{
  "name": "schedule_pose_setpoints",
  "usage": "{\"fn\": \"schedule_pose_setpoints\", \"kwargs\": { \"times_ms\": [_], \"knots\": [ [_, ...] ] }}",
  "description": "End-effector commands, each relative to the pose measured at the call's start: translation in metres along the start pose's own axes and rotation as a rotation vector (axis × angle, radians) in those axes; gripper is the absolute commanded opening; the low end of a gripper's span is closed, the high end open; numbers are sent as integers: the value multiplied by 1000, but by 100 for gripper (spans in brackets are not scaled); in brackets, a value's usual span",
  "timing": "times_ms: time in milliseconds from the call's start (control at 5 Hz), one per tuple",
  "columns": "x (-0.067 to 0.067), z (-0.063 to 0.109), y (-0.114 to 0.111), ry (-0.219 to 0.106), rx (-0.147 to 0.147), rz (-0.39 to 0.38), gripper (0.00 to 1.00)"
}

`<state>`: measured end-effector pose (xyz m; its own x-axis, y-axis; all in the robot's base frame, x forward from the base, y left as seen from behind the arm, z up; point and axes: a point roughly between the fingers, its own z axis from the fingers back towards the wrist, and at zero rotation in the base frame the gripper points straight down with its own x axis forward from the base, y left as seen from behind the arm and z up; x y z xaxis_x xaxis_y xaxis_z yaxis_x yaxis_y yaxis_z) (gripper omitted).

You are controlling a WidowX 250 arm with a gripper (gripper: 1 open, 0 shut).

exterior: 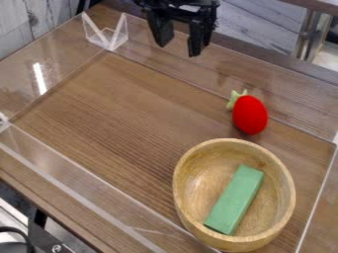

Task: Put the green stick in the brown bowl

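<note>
The green stick (236, 201), a flat light-green block, lies inside the brown bowl (196, 163), resting on the bowl's bottom and leaning toward its right inner wall. The wooden bowl stands at the front right of the table. My gripper (181, 39) hangs high at the back centre, far from the bowl, with its two dark fingers (162, 31) apart and nothing between them.
A red strawberry-like toy (250, 114) with green leaves sits behind the bowl at the right. Clear acrylic walls (40, 84) border the wooden table (119, 119). A clear V-shaped stand (105, 33) is at the back left.
</note>
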<state>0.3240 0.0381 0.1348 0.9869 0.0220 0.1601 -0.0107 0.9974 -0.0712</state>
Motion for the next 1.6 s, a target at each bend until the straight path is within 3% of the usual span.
{"fn": "schedule_pose_setpoints", "kwargs": {
  "times_ms": [0,200,600,800,1000,1200,1400],
  "knots": [
    [2,10,-8,-56,16,63,100],
    [4,7,-16,-62,5,14,100],
    [5,6,6,-47,18,57,100],
    [10,1,15,-40,13,0,100],
    [14,3,17,-50,4,-40,100],
    [22,10,14,-53,5,-32,100],
    [23,13,11,-30,-3,-29,100]
  ]
}}
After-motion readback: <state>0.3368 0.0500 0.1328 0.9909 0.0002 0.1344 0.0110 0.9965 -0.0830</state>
